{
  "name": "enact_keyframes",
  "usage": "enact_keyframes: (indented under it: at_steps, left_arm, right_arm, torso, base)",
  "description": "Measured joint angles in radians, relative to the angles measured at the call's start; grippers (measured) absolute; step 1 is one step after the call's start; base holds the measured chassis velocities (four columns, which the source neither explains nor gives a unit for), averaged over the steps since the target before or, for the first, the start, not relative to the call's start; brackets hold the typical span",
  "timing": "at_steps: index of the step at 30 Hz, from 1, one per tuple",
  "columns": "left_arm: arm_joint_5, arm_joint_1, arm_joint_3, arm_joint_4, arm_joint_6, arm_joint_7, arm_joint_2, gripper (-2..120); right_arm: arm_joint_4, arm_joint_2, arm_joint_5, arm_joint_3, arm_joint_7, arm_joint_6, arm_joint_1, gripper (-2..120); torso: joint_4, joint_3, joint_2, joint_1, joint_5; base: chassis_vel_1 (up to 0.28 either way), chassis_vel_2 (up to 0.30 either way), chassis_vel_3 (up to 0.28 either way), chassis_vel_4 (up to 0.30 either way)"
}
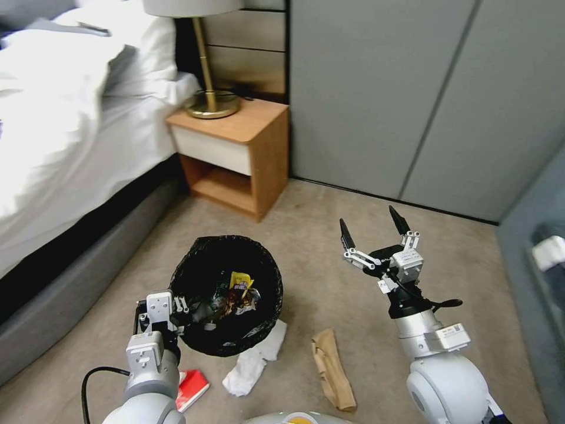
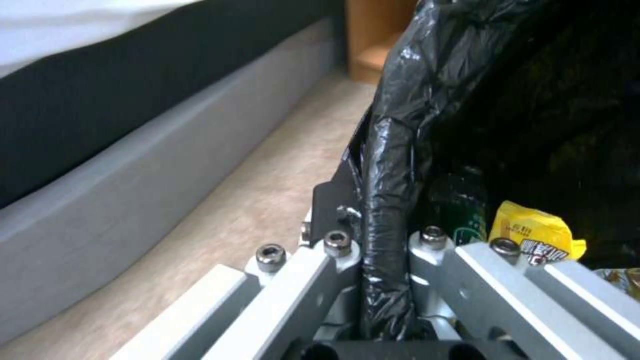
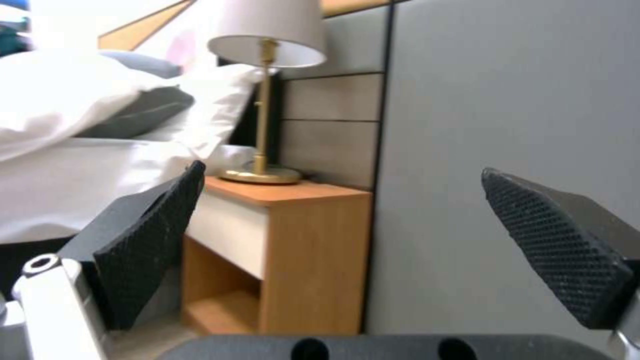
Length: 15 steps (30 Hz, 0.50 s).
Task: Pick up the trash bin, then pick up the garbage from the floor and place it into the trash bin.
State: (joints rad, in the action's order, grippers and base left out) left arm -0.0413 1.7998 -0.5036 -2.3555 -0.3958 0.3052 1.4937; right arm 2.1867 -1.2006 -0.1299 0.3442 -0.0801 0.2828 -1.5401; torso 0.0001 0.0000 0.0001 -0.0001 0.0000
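Left gripper (image 2: pixel 383 250): clamped on trash bin (image 1: pixel 226 294) rim; I keep it level. Right gripper (image 1: pixel 374 232): spread, empty; tissue (image 1: pixel 254 360) well below fingertips.

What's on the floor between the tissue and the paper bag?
Nothing. In the head view, bare carpet separates the tissue from the paper bag.

Lighting even and bright; bedding (image 1: pixel 53 88) overexposed at far left. Head view bowed at edges. Wrist views soft, blurred.
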Motion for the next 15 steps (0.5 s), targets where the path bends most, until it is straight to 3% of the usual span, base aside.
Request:
enact_keyframes:
  at_steps: [7, 15]
  left_arm:
    - [-0.002, -0.001, 0.002, 0.0, 0.0, 0.005, 0.002, 0]
    - [-0.002, -0.003, 0.002, 0.0, 0.0, 0.005, 0.003, 0]
  right_arm:
    - [-0.005, -0.005, 0.002, 0.001, 0.002, 0.0, 0.002, 100]
    - [-0.008, -0.008, 0.006, 0.001, 0.009, 0.001, -0.001, 100]
  torso:
    - [0.0002, 0.0, 0.0, 0.0, -0.0001]
    - [-0.0004, 0.0, 0.0, 0.0, 0.0]
  base:
    - [0.092, 0.106, 0.096, 0.093]
    - [0.003, 0.002, 0.005, 0.006]
